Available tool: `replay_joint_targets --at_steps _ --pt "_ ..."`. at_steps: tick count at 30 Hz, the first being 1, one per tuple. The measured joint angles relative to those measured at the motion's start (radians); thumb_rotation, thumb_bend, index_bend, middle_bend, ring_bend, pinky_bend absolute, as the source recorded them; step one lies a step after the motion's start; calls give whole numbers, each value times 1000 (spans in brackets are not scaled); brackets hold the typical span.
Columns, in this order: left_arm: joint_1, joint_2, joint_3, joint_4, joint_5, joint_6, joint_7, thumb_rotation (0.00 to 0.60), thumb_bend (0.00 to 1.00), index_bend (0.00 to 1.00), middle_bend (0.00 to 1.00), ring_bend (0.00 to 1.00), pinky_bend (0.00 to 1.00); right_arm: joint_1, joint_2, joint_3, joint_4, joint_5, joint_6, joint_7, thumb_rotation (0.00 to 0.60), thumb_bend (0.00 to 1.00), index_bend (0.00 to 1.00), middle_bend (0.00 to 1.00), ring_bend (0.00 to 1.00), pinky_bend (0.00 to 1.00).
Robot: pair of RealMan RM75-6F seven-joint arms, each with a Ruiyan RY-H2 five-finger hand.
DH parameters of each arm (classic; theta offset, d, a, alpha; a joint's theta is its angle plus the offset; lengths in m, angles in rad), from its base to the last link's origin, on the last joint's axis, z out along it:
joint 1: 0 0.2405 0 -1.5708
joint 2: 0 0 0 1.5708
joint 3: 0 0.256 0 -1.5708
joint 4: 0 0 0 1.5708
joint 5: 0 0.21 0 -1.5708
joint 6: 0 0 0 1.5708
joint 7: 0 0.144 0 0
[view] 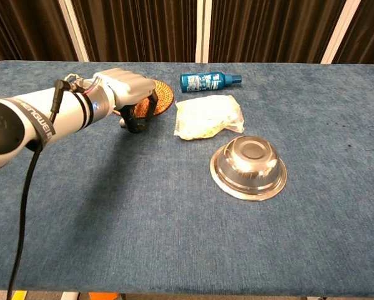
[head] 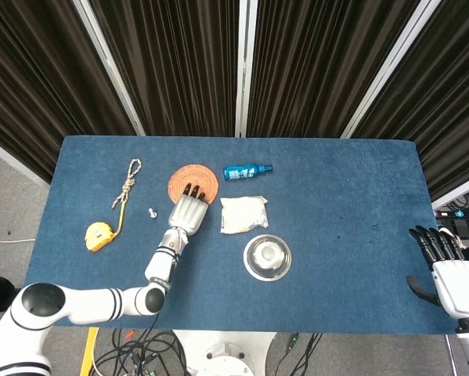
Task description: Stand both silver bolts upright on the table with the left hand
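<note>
One small silver bolt (head: 151,211) sits on the blue table (head: 344,196), just left of my left hand (head: 189,211). In the chest view my left hand (view: 127,94) curls its fingers (view: 137,122) down to the cloth beside the woven coaster (view: 160,97). The second bolt is hidden by those curled fingers, and I cannot see how it lies. My right hand (head: 449,270) hangs off the table's right edge with fingers apart and nothing in it.
A blue bottle (view: 208,80) lies behind a white packet (view: 208,116). An upturned steel bowl (view: 249,166) sits right of centre. A yellow tape measure (head: 99,235) and a knotted rope (head: 128,184) lie at the far left.
</note>
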Motion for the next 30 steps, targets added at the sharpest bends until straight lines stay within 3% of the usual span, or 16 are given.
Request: replay_joint_targets --at_steps 15,30 --pt "14 -36 24 65 49 7 -9 600 341 500 172 28 0 2 0 2 -2 5 -6 -3 600 220 0 73 0 0" --pt "41 -44 4 85 82 -6 -84 600 366 543 181 28 0 1 1 3 -8 6 -5 -8 600 220 0 73 0 0"
